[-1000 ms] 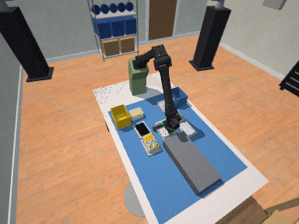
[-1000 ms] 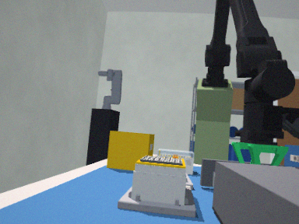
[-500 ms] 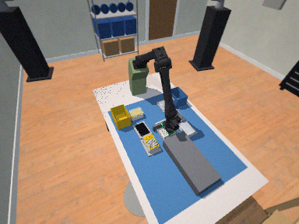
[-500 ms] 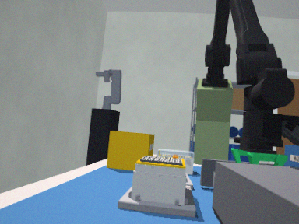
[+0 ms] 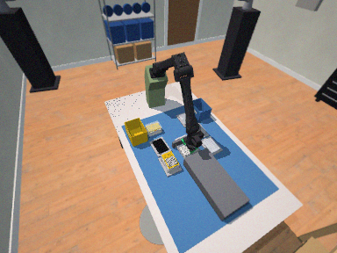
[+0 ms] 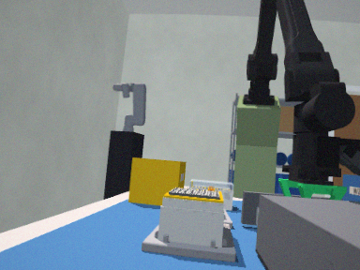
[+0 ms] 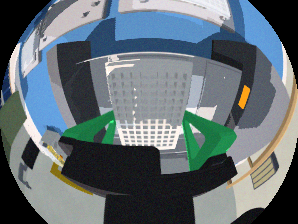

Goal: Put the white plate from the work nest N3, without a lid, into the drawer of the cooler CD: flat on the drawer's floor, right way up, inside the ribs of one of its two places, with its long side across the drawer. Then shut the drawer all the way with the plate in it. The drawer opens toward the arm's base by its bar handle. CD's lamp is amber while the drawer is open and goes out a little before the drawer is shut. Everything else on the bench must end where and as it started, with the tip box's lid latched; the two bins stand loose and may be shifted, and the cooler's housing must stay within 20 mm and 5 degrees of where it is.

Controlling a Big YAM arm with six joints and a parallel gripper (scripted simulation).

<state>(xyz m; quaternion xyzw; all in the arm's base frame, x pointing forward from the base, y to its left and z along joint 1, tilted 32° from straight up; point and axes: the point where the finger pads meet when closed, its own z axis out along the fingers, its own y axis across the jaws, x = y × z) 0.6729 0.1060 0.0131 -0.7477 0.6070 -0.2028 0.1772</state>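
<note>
Green fingers of the tool (image 7: 149, 137) stand clamped on the white plate (image 7: 148, 106), one on each long side, with its gridded top facing up. In the top view the tool (image 5: 190, 148) is low at the far end of the grey cooler (image 5: 216, 182), over its open drawer (image 7: 200, 90). From the wrist view the plate lies down between the drawer's walls, probably on or just above its floor. An amber lamp (image 7: 244, 95) glows on the cooler's front.

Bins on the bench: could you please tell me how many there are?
2. A yellow bin stands at the blue mat's left edge, and a blue bin stands across the mat by the arm. None other shows, though the arm could hide something.
</note>
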